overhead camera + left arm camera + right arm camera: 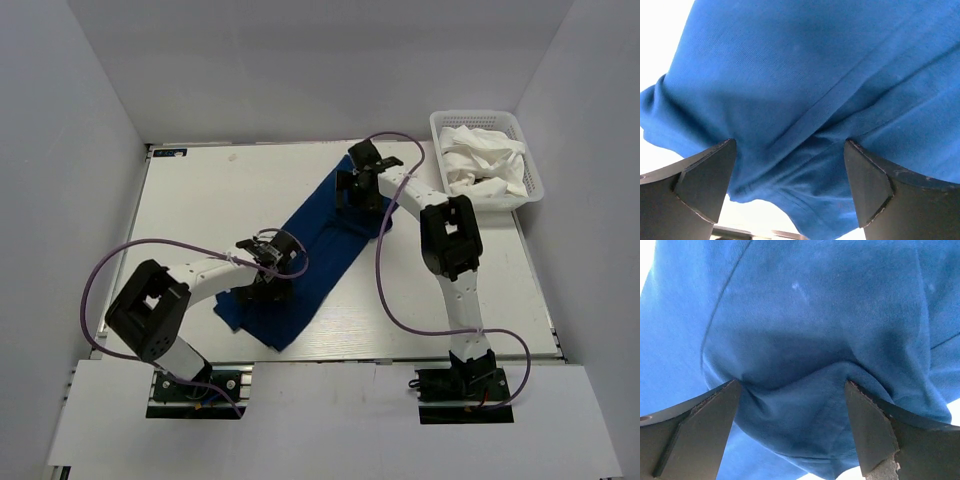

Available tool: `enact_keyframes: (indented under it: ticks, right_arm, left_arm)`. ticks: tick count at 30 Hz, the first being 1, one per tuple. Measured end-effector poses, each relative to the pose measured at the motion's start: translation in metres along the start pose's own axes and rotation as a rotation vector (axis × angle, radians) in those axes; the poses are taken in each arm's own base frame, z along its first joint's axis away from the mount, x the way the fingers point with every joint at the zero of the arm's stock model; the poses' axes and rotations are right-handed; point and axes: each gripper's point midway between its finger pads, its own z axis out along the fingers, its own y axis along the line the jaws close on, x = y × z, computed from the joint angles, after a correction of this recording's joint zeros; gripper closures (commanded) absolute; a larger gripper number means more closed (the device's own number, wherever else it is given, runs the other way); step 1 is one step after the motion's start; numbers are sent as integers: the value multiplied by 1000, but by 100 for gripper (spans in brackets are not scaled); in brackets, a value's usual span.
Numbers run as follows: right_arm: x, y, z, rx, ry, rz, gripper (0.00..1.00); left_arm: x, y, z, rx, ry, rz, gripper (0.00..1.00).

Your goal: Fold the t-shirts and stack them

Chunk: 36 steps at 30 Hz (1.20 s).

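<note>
The navy blue t-shirt [320, 250] lies as a long folded strip running diagonally across the table, from back right to front left. My left gripper [268, 287] is down on its near end and my right gripper [358, 192] on its far end. In the left wrist view, the left gripper [790, 145] stands open, with blue cloth [805, 65] and a seam between its fingers. In the right wrist view, the right gripper [792, 385] is also open, astride a bunched fold of the shirt [805, 305]. The white t-shirt [480, 160] lies crumpled in the basket.
The white lattice basket [500, 205] stands at the back right corner of the white table [200, 200]. Grey walls close in the back and both sides. Purple cables loop from both arms over the table.
</note>
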Motion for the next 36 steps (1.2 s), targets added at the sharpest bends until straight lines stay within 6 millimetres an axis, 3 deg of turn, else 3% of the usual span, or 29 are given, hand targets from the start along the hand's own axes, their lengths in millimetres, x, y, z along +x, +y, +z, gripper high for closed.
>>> enact_keyframes:
  ticks: [4, 6, 10, 17, 19, 22, 27, 31, 36]
  right_arm:
    - [-8, -3, 8, 19, 2, 23, 10]
    - [-16, -3, 12, 20, -3, 27, 10]
    - [-43, 1, 25, -1, -43, 36, 10]
    - [-95, -1, 43, -71, -190, 80, 10]
    - [-105, -1, 45, -100, -223, 95, 10]
    - [-115, 1, 45, -158, -244, 94, 10]
    - [-111, 9, 41, -215, -234, 25, 10]
    - [-95, 22, 11, -246, -215, -72, 10]
    - [-101, 53, -91, -292, -342, -170, 10]
  left_arm:
    - [13, -37, -1, 173, 50, 58, 4]
    - [22, -46, -3, 202, 72, 128, 4]
    - [36, -78, -14, 288, 119, 239, 4]
    - [53, -179, -55, 578, 220, 318, 1]
    - [58, -198, -64, 640, 226, 318, 1]
    - [67, -211, -73, 686, 209, 319, 1]
    - [92, -205, -86, 674, 185, 347, 1]
    - [97, -204, -108, 697, 126, 378, 1]
    - [90, -190, -135, 735, 28, 346, 1]
